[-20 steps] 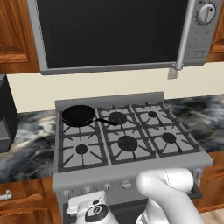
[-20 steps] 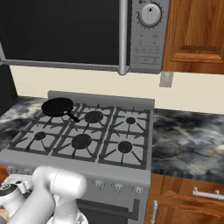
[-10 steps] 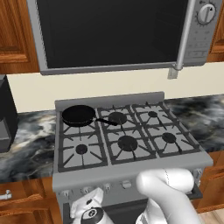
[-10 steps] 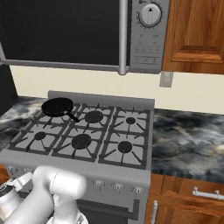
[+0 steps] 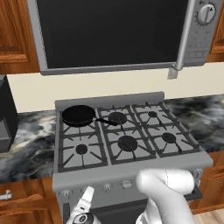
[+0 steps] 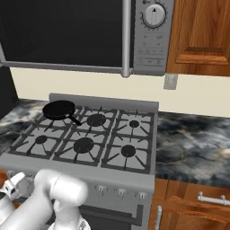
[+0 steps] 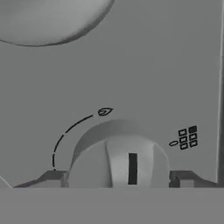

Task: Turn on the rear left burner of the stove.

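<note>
The stove (image 5: 131,171) is a grey steel range with six black burners under grates. A black frying pan (image 5: 78,115) (image 6: 59,109) sits on the far-left corner and hides the rear left burner. My gripper (image 5: 85,202) (image 6: 15,182) is low at the left end of the knob row (image 5: 106,187). In the hand view the gripper (image 7: 119,177) is open, and a round silver knob (image 7: 118,159) with a black pointer mark lies between its fingertips (image 7: 54,177). A flame mark (image 7: 105,112) with a curved line and a small burner-grid icon (image 7: 187,137) flank this knob.
A big steel microwave (image 5: 113,35) hangs over the stove. Marble counter (image 6: 193,139) runs on both sides, with a dark appliance (image 5: 6,118) at the left. Wooden cabinets with a metal handle (image 6: 213,200) stand to the right. Another knob (image 7: 48,17) sits beside the one between my fingertips.
The hand has risen a little and come closer to the left end of the control panel. The stove and the pan have not moved.
</note>
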